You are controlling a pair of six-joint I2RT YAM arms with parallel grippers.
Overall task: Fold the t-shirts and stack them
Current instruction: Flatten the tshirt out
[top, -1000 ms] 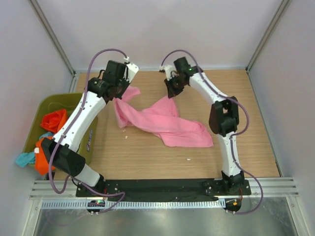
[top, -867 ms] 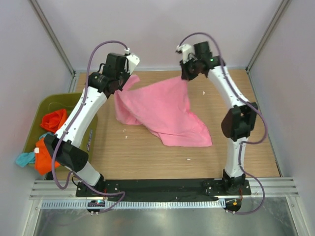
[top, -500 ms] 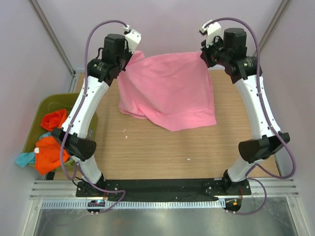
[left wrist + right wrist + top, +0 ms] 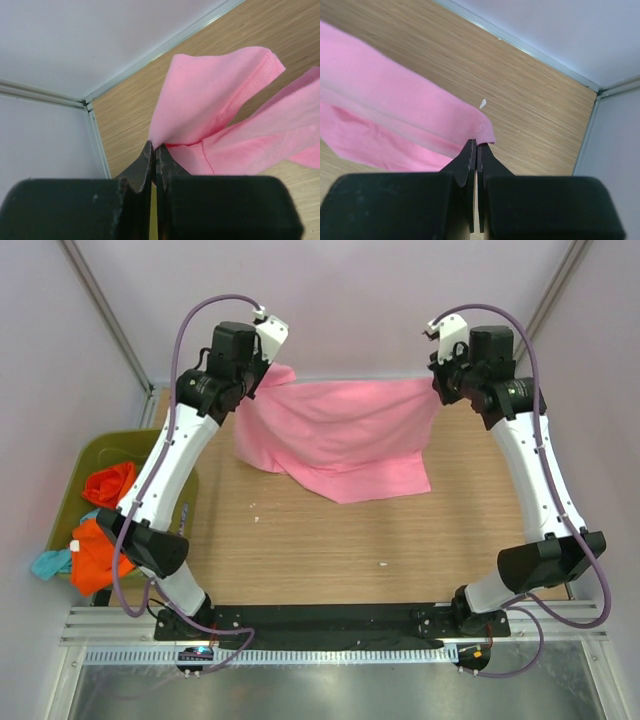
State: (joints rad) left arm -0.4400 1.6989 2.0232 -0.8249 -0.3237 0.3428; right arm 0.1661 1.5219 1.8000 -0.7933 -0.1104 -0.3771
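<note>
A bright pink t-shirt [image 4: 340, 435] hangs stretched between my two grippers above the far part of the wooden table, its lower edge trailing on the wood. My left gripper [image 4: 262, 375] is shut on the shirt's left corner, and its closed jaws [image 4: 154, 147] pinch pink cloth [image 4: 215, 100] by a sleeve hem. My right gripper [image 4: 437, 380] is shut on the right corner, with a pink tip [image 4: 482, 131] poking out of the jaws [image 4: 476, 145]. More t-shirts, orange [image 4: 100, 550] and teal [image 4: 45, 563], lie in the bin at the left.
An olive-green bin [image 4: 75, 465] stands at the table's left edge, beside the left arm. White walls with metal rails close the table at the back and sides. A small white scrap [image 4: 482, 103] lies on the wood near the right gripper.
Both grippers rose and spread apart, pulling the crumpled pink shirt up off the table into a wide sheet. From half a second ago they have dropped a little and the cloth is tauter.
</note>
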